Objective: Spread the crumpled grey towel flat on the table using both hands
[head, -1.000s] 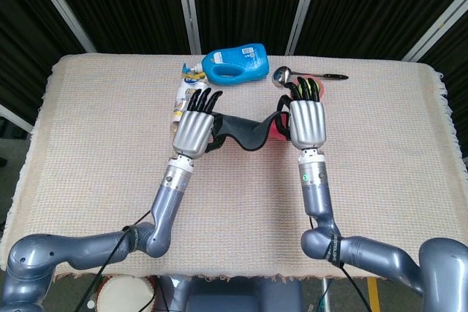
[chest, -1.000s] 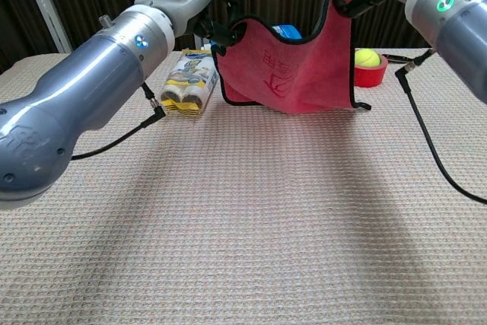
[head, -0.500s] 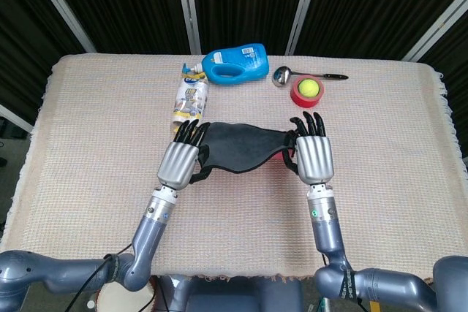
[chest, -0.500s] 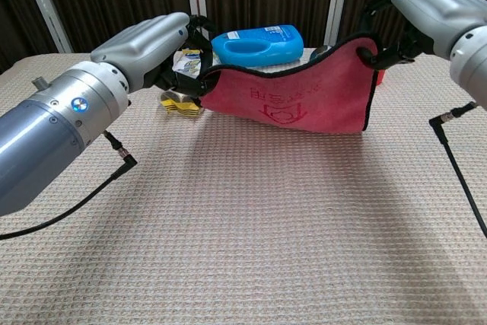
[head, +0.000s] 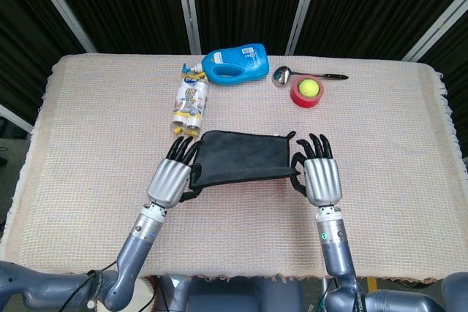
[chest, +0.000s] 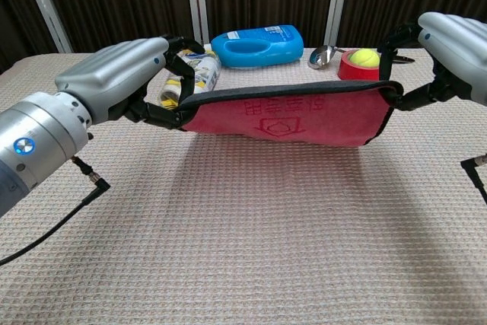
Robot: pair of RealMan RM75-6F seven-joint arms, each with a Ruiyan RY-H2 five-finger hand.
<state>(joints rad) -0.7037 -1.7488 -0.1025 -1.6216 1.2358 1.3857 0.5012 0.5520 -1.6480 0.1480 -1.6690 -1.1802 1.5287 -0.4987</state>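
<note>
**Towel stretched between both hands, just above the counter**

The grey towel with a red underside and black trim (head: 240, 156) hangs taut between the two hands, its long axis running left to right, above the woven beige counter (head: 88, 122). The left hand (head: 171, 179) grasps its left edge in dark fingers (chest: 163, 116); the right hand (head: 322, 178) pinches the right edge. From the chest view its lower red face sags toward the counter, possibly not touching it. Both hands sit equally near, so lowering them together should lay it flat. Beyond lie a white pack of rolls, blue detergent bottle (head: 235, 64), metal ladle (head: 300, 74) and yellow ball on red tape (head: 308, 90)
</note>
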